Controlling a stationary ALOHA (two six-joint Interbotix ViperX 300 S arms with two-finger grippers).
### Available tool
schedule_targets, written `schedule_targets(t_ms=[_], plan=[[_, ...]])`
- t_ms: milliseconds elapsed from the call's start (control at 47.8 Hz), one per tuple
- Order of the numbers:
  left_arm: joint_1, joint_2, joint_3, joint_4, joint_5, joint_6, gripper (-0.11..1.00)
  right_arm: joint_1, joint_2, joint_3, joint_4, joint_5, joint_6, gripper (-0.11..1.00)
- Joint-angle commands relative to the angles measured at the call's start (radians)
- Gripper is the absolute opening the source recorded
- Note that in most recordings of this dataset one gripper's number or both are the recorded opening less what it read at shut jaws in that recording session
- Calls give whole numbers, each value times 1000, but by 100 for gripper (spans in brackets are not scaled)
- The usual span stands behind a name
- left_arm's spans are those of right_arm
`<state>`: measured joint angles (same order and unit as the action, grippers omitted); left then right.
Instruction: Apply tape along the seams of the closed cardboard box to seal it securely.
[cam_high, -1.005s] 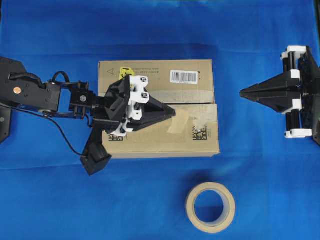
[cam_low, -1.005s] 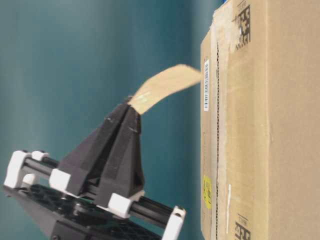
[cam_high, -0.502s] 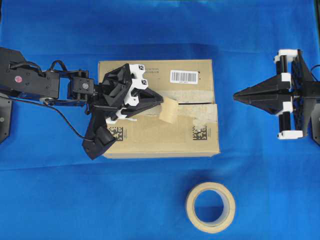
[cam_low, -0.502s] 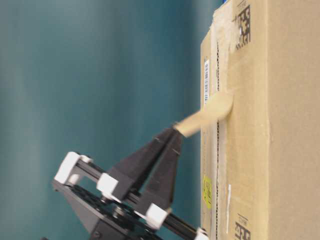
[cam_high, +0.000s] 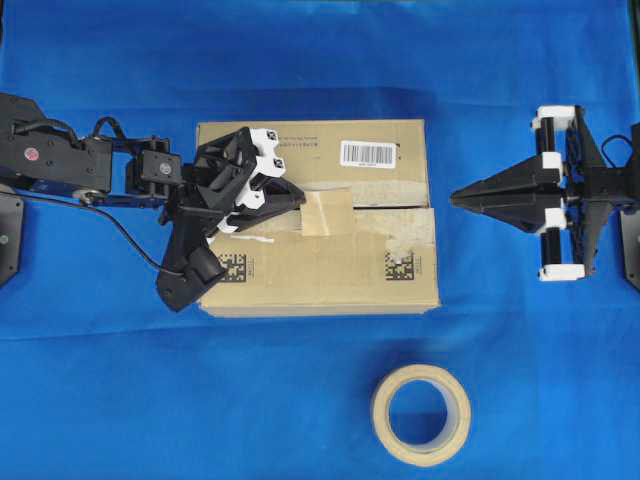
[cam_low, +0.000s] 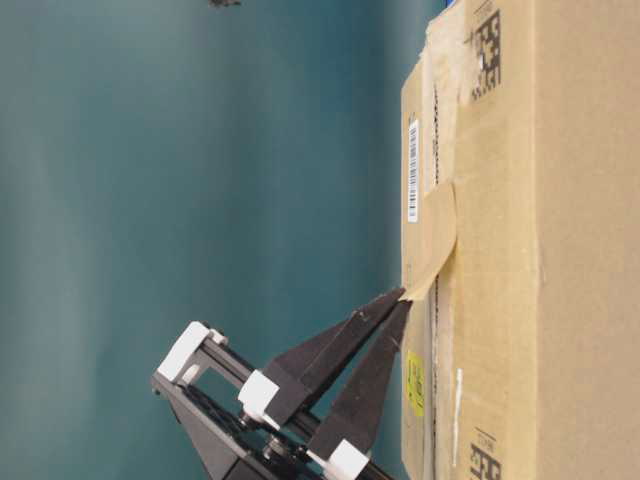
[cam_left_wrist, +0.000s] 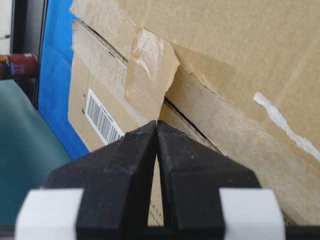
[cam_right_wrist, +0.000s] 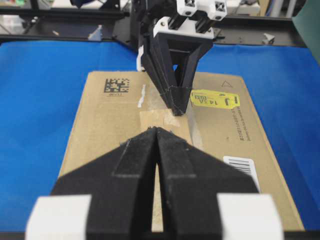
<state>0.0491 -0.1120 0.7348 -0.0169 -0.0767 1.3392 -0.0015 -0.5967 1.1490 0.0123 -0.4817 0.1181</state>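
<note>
Centre frame, the left gripper, clenched on the tape, lays it over the seams of the cardboard box; pressing flat should bond it

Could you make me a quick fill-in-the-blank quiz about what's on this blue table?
1. The tape lies across the seams on top of the cardboard ____.
2. The left gripper is shut on one ____ of the tape.
3. The right gripper holds ____.
4. The tape roll lies on the ____ cloth.

Answers: box; end; nothing; blue
</note>
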Motion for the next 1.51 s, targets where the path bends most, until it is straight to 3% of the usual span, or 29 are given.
schedule_targets(t_ms=[0, 398, 733, 858, 1047, 1089, 1340, 1486], plan=[[9, -26, -3, -2, -3, 0, 0, 0, 9, -26, -2, -15, -2, 1], [2, -28, -2, -2, 28, -2, 0, -2, 94, -60, 5, -34, -2, 1], [-2, -29, 3, -2, 31, -2, 0, -40, 362, -262, 6, -5, 2, 1], [-2, -29, 0, -2, 38, -2, 0, -43, 422, -330, 8, 49, 2, 13], [-2, -29, 0, -2, 38, 0, 0, -41, 462, -376, 6, 86, 2, 57], [-2, -29, -2, -2, 40, 0, 0, -41, 462, -377, 6, 86, 2, 62], [-3, -29, -2, -2, 38, 0, 0, -43, 485, -385, 6, 78, 0, 52], [-2, -29, -2, -2, 38, 0, 0, -43, 531, -402, 6, 77, 0, 52]])
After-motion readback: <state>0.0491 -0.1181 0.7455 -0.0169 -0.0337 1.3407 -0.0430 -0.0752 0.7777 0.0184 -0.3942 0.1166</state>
